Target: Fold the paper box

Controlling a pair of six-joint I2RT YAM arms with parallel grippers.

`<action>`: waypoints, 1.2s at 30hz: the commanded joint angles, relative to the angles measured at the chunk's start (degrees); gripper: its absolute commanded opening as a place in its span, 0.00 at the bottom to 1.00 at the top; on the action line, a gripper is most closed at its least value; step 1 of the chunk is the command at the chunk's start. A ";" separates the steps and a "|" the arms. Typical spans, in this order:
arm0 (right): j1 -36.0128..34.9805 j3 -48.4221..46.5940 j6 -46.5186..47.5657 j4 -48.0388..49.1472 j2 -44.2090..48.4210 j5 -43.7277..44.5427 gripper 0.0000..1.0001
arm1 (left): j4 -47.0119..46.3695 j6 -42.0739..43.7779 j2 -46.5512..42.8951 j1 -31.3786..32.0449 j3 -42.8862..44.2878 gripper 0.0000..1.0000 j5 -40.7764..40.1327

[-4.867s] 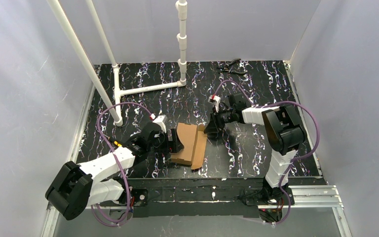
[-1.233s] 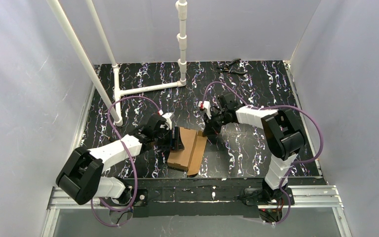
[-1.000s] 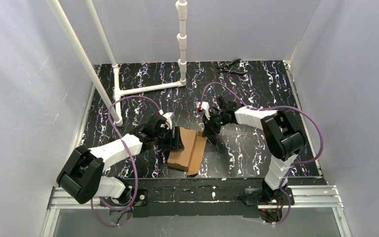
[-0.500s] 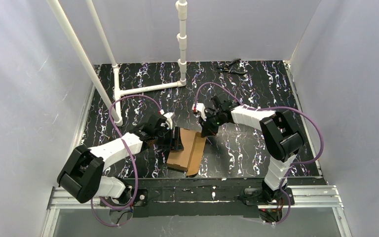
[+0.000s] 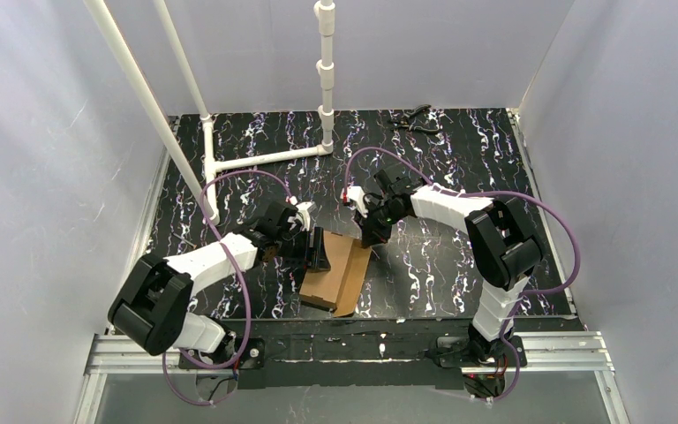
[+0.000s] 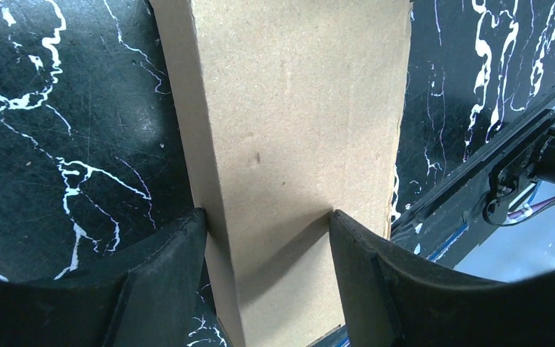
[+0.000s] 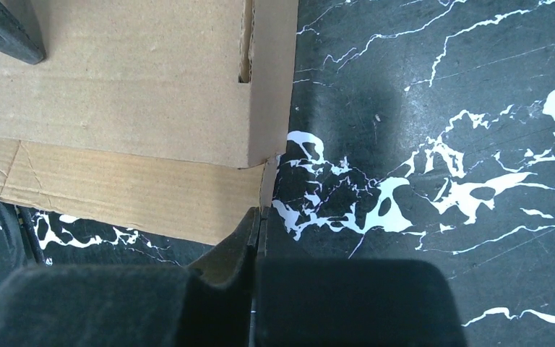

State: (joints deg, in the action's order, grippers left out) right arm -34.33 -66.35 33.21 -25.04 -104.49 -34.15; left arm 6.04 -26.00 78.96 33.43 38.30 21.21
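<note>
1. Two arms meet over the paper box (image 5: 335,272), which lies on the black marbled table (image 5: 459,150) just below the centre of the overhead frame, close to the table's lower edge.
2. I see the box as partly folded brown cardboard. One raised section stands along its left side, and a flatter panel lies to the right and lower right.
3. Left hand (image 5: 316,252): it comes in from the left of the overhead frame. In the left wrist view this hand (image 6: 267,224) stands at medium width, straddling the raised cardboard section (image 6: 296,108). The fingers (image 6: 166,267) are still closing about its sides, so I record it as not yet gripping the box.
4. Right hand (image 5: 371,237): it comes in from the right and sits at the box's upper right corner. In the right wrist view this hand (image 7: 259,217) has its jaws pressed fully together. A thin cardboard edge, seen end-on, runs down from the box's corner (image 7: 130,79) into the seam between them, so I read it as pinching that flap.
5. One dark fingertip, which I take to be the left hand's, shows at the upper left of the right wrist view, resting on the cardboard.
6. A white pipe frame (image 5: 265,157) stands in the upper left of the overhead frame, well apart from the box.
7. A small dark tool (image 5: 412,119) lies at the top of the table. It is too small to identify.
</note>
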 commanded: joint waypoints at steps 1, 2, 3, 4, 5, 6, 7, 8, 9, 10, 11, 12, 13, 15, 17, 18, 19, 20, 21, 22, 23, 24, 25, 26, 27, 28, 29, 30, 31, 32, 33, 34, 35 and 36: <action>-1.95 -3.26 -1.58 -0.21 1.57 -5.38 0.01 | -1.79 -0.12 1.64 0.14 1.79 0.59 2.96; -2.00 -3.33 -1.92 -0.12 1.69 -5.18 0.01 | -1.66 -0.31 1.64 0.08 1.84 0.59 2.96; -2.12 -3.28 -2.00 -0.10 1.80 -5.03 0.01 | -1.50 -0.72 1.76 -0.09 1.86 0.58 2.88; -2.14 -3.20 -2.08 -0.06 1.89 -4.94 0.01 | -1.52 -1.25 1.87 -0.30 1.86 0.56 2.87; -2.22 -2.98 -2.24 0.13 2.00 -4.74 0.01 | -1.62 -1.85 2.03 -0.56 1.80 0.56 3.07; -2.23 -2.88 -2.36 0.18 1.94 -4.68 0.01 | -1.76 -2.45 2.15 -0.78 1.73 0.55 3.25; -2.23 -2.67 -2.41 0.17 2.01 -4.62 0.01 | -2.13 -2.96 2.21 -0.94 1.58 0.55 3.43; -2.23 -2.52 -2.37 0.24 2.01 -4.61 0.01 | -2.63 -3.52 2.13 -1.06 1.27 0.56 3.56; -2.24 -2.29 -2.35 0.33 2.01 -4.59 0.01 | -3.18 -4.19 2.02 -1.20 0.99 0.55 3.55; -2.24 -2.11 -2.28 0.41 1.96 -4.53 0.01 | -3.66 -4.64 1.92 -1.38 0.79 0.56 3.64; -2.24 -1.98 -2.24 0.42 1.86 -4.41 0.01 | -4.07 -4.93 1.76 -1.56 0.56 0.56 3.72; -2.24 -1.83 -2.25 0.50 1.77 -4.33 0.01 | -4.25 -5.20 1.67 -1.65 0.52 0.56 3.72; -2.24 -1.73 -2.20 0.51 1.67 -4.27 0.01 | -4.24 -5.35 1.58 -1.76 0.61 0.56 3.58; -2.18 -1.49 -2.31 0.56 1.66 -4.15 0.01 | -3.92 -5.54 1.30 -1.87 0.74 0.56 3.38; -2.03 -0.91 -2.71 1.32 1.98 -3.91 0.01 | -3.26 -5.72 0.76 -2.03 0.92 0.57 2.56; -1.91 -0.63 -2.90 1.58 2.12 -3.90 0.01 | -2.77 -5.73 0.35 -2.13 1.07 0.58 2.13; -1.77 -0.36 -3.23 1.98 2.24 -3.97 0.01 | -2.22 -5.73 -0.31 -2.21 1.21 0.60 1.55; -1.57 -0.10 -3.54 2.27 2.22 -4.07 0.01 | -1.61 -5.80 -1.01 -2.30 1.29 0.62 0.33; -1.46 0.03 -3.60 2.35 2.14 -4.02 0.01 | -0.82 -5.96 -2.31 -2.30 1.30 0.65 -1.08; -1.33 0.12 -3.75 2.48 2.06 -3.92 0.01 | -0.13 -6.07 -3.41 -2.36 1.33 0.68 -2.41; -1.17 0.20 -3.83 2.53 1.89 -3.91 0.01 | 0.64 -6.08 -4.70 -2.44 1.30 0.71 -3.96; -0.99 0.29 -3.78 2.54 1.77 -3.81 0.01 | 1.79 -6.08 -6.01 -2.49 1.33 0.73 -5.60; -0.74 0.44 -3.77 2.60 1.67 -3.74 0.01 | 2.69 -6.09 -7.46 -2.57 1.31 0.75 -7.21; -0.50 0.63 -3.77 2.62 1.66 -3.83 0.01 | 3.95 -6.08 -8.94 -2.62 1.39 0.77 -8.70; -0.22 0.73 -3.65 2.58 1.66 -4.08 0.04 | 5.35 -6.08 -10.57 -2.71 1.46 0.80 -10.44; 0.11 0.71 -3.49 2.43 1.66 -4.76 0.06 | 6.65 -6.04 -12.35 -2.79 1.43 0.82 -11.80; 0.40 0.69 -3.18 2.16 1.70 -5.45 0.09 | 7.97 -6.05 -14.44 -2.83 1.31 0.84 -12.91; 0.66 0.69 -2.77 1.87 1.92 -6.31 0.11 | 8.88 -6.20 -16.81 -2.92 0.96 0.87 -13.91; 0.79 0.63 -2.35 1.61 2.12 -7.05 0.15 | 9.57 -6.70 -19.00 -2.93 0.22 0.91 -14.61; 0.95 0.54 -1.88 1.14 2.38 -7.65 0.19 | 10.04 -7.44 -21.56 -3.06 -0.72 0.97 -14.82; 1.14 0.41 -1.11 0.49 2.70 -8.27 0.24 | 10.15 -8.20 -23.97 -3.15 -1.97 0.98 -14.68; 1.34 0.24 -0.12 -0.35 3.04 -8.68 0.31 | 10.13 -9.33 -26.77 -3.31 -3.32 0.98 -14.23; 1.63 0.13 0.81 -1.47 3.49 -9.00 0.36 | 10.28 -11.19 -29.76 -3.44 -5.04 0.98 -13.96; 2.08 0.08 1.77 -2.31 4.17 -9.36 0.43 | 10.37 -13.22 -32.62 -3.53 -6.75 0.98 -13.25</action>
State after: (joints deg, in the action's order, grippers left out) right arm -33.34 -65.95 31.14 -24.27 -104.42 -39.51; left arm 12.45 -34.02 55.16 30.50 36.71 9.54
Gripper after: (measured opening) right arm 0.329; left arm 0.981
